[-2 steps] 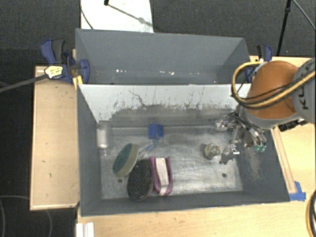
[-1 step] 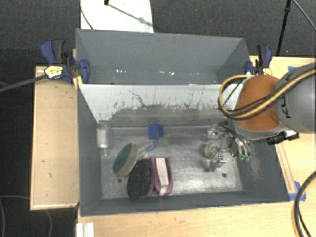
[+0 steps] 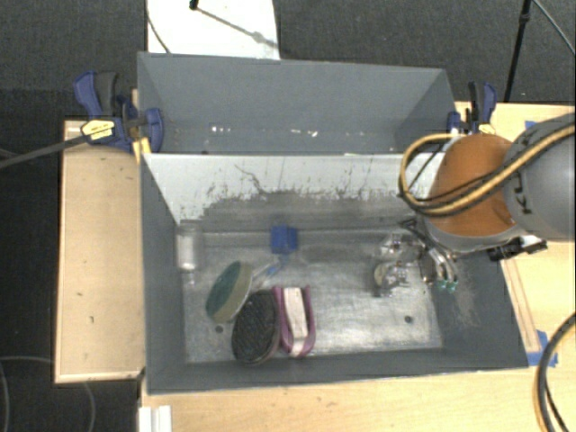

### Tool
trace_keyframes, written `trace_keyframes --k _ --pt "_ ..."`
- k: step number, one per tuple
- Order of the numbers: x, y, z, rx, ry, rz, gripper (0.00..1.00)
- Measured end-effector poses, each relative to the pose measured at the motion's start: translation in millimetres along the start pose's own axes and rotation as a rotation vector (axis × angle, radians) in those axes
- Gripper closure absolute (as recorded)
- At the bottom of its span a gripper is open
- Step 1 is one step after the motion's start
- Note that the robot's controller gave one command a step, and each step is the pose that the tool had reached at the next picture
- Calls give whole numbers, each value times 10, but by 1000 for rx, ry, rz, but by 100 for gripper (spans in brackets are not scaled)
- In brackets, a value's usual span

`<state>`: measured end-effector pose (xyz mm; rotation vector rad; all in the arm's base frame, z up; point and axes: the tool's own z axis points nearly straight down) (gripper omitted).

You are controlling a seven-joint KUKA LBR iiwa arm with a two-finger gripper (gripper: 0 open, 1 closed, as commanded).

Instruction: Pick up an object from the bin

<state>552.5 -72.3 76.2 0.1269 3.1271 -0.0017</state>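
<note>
Single overhead view, slightly oblique, over the grey bin

arm: enters from right | end effector: low, right of centre

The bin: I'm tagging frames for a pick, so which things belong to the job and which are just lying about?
In the job: hand, over bare floor at the right of the bin.
Lying about, further left: green disc, black oval brush, pink-and-white pack, blue block, clear tube.
</note>
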Motion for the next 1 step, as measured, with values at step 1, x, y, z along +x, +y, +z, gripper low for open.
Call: trace_keyframes --k 1 --pt "25 -3 -1489 0 0 -75 100"
